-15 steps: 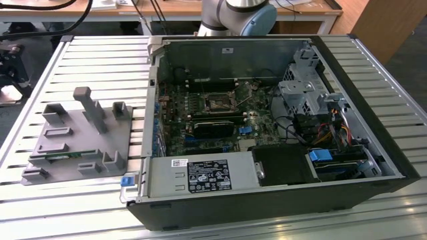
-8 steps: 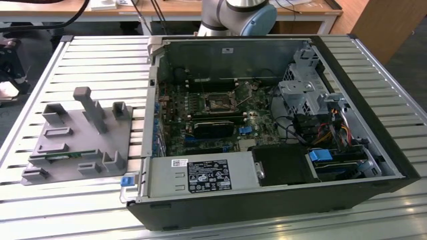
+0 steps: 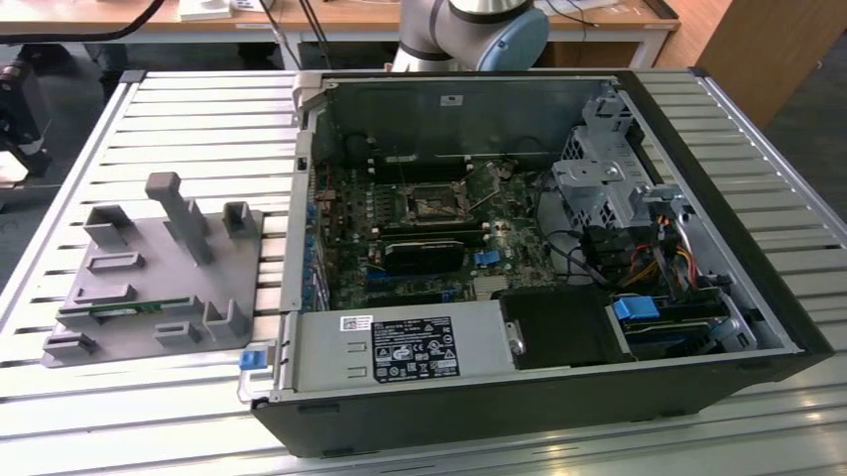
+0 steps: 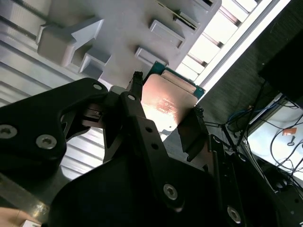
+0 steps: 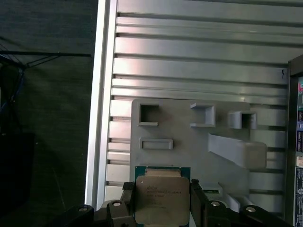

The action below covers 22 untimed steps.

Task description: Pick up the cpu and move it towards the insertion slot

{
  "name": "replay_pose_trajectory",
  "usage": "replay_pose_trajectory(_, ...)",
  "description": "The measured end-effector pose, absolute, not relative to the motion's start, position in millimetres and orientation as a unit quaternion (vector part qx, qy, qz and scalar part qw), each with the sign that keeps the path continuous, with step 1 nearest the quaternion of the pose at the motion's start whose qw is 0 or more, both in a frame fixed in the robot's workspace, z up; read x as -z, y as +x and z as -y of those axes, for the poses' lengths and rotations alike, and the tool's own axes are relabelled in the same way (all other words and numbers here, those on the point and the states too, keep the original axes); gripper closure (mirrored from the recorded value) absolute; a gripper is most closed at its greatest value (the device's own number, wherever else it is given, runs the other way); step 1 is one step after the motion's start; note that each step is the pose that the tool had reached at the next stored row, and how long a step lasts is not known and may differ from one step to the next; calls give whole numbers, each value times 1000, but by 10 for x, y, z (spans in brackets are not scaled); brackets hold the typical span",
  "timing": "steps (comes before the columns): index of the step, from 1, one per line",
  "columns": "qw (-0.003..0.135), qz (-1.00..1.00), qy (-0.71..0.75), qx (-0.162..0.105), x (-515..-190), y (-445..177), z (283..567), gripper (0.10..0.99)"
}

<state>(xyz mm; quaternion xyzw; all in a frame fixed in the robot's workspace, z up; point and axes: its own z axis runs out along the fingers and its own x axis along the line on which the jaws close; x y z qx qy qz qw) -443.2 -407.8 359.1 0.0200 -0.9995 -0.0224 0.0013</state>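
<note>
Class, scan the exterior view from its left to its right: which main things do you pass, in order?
grey parts holder → insertion slot → metal drive cage

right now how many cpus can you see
1. The cpu is gripped by the claw, held above the grey fixture on the slatted table. Whether the insertion slot in the open case hides another, I cannot tell.

The cpu, first wrist view: one edge cut off by the frame, two sides covered by fingers of the gripper. Arm, exterior view: cropped at the top edge.
</note>
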Motion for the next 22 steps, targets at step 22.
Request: replay_pose_trajectory(22,1,1000,20,22,-3863,-4432,4078,541)
